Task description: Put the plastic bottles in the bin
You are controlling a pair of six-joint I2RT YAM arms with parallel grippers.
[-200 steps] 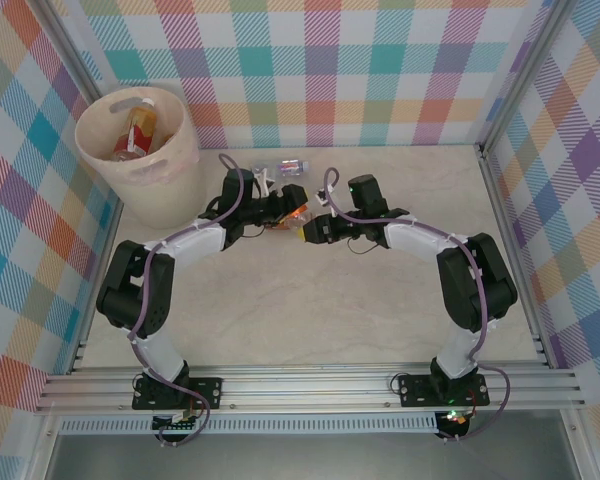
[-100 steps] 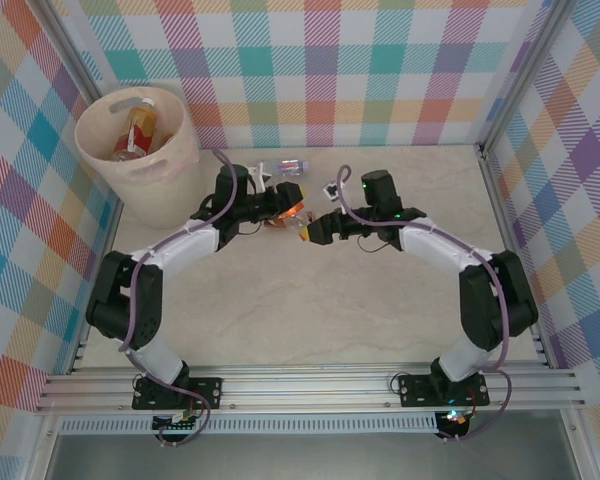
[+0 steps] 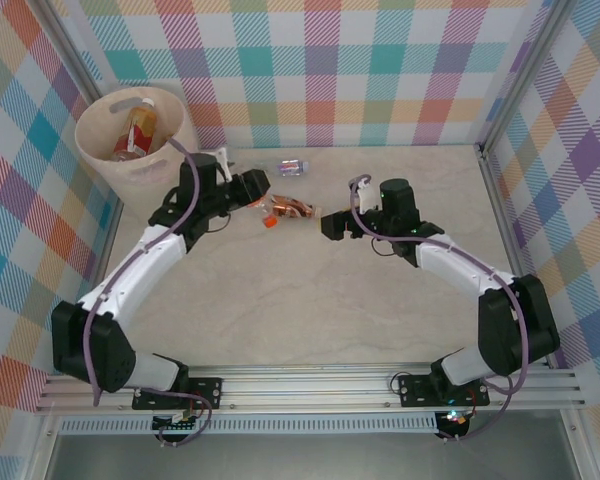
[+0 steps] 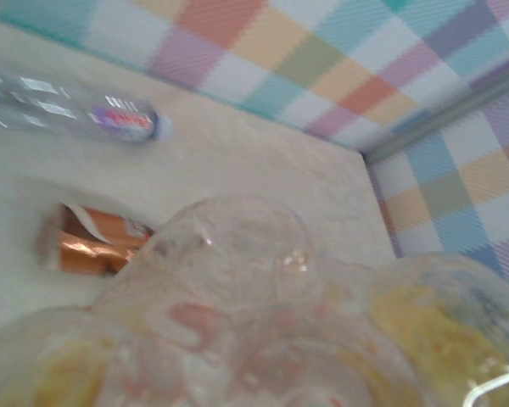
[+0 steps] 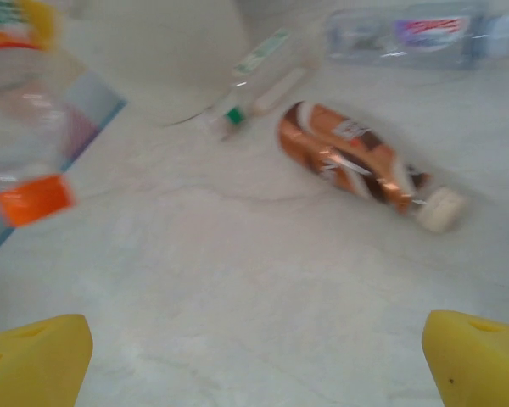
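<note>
Your left pincer (image 3: 259,202) pinches an orange-cap bottle (image 4: 237,322), which seems lifted off the counter (image 3: 310,300). Its fingers are hidden behind the plastic, so grip depth is unclear. The bin (image 3: 185,135) stands just left & further back, w/ bottles inside; left arm is nearer. Right pincer (image 5: 254,365) is spread wide. The brown bottle (image 5: 356,165) lies ahead of it, axis diagonal, white cap toward the right. Wrist views are blurred.
</note>
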